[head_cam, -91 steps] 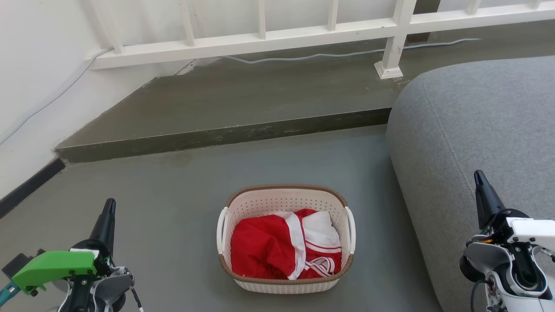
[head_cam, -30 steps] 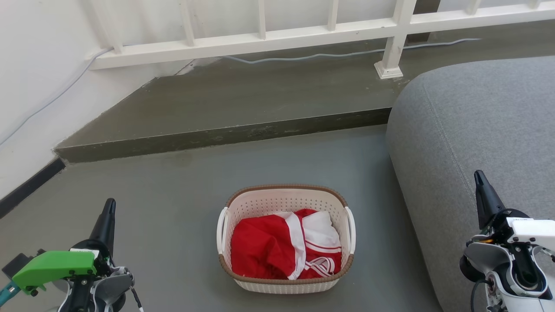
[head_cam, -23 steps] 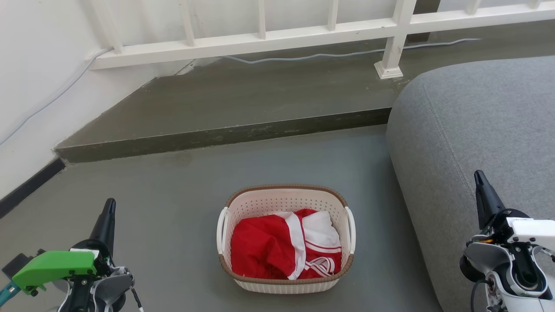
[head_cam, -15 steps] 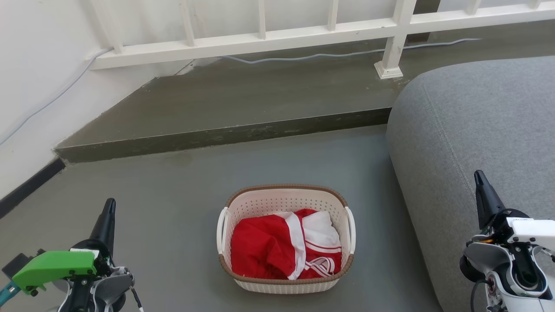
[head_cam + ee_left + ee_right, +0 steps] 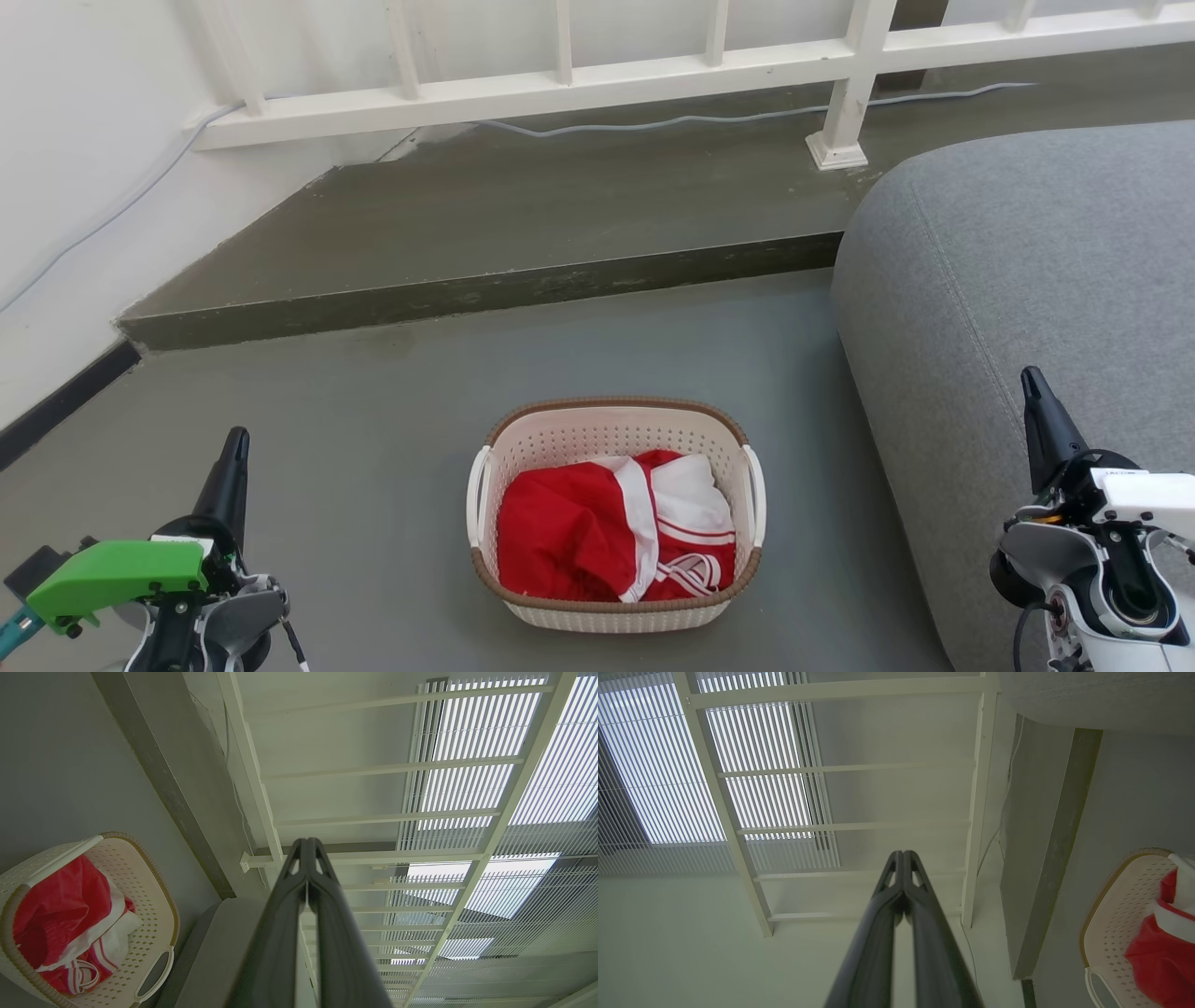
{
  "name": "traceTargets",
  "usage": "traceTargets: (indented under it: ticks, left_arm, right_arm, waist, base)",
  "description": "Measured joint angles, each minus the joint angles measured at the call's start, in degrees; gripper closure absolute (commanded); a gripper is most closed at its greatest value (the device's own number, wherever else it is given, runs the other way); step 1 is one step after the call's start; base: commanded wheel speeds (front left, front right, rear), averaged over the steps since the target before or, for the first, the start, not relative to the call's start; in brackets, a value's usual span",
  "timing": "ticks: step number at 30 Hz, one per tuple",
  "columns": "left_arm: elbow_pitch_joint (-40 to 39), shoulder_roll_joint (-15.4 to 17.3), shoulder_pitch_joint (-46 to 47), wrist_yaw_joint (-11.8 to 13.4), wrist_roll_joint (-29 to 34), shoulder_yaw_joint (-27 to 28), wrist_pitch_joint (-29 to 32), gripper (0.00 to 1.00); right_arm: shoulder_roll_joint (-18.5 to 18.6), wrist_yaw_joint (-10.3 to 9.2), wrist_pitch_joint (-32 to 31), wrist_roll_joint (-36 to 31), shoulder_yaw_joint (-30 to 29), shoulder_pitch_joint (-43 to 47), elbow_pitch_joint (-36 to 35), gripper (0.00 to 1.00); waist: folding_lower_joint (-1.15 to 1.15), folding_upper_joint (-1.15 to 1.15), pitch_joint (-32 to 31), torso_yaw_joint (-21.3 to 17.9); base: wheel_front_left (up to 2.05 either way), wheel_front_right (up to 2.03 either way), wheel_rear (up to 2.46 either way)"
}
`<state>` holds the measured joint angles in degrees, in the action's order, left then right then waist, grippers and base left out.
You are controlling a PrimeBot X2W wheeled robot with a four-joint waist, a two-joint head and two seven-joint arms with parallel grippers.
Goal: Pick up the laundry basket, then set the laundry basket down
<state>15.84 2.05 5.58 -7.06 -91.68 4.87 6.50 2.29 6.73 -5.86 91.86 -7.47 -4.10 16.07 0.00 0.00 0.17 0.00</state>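
**Laundry basket stands on the floor between our two empty grippers**

At left, our left gripper (image 5: 235, 443) hangs with its dark fingers (image 5: 285, 933) pressed together, holding nothing. At centre the laundry basket (image 5: 607, 437) sits upright on the grey floor (image 5: 373, 448), a red-and-white garment (image 5: 569, 532) heaped inside and both white handles (image 5: 478, 495) free. At right, our right gripper (image 5: 1032, 385), likewise pinched closed and empty, hovers over the grey sofa (image 5: 1027, 252). The scene suits a basket awaiting its lift or one already set down. Were a lift due, we judge that closed fingers would jab the perforated wall, a one-sided hold would tip the garment out, and the right arm could drag on the sofa.
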Motion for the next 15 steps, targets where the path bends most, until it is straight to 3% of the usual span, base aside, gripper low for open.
traceTargets:
  ticks: [15]
  left_arm:
    - [0.00,0.00,0.00,0.00,-0.01,0.00,0.00,1.00]
  right_arm:
    - [0.00,0.00,0.00,0.00,0.00,0.00,0.00,1.00]
  waist:
    - [0.00,0.00,0.00,0.00]
  base:
    - [0.00,0.00,0.00]
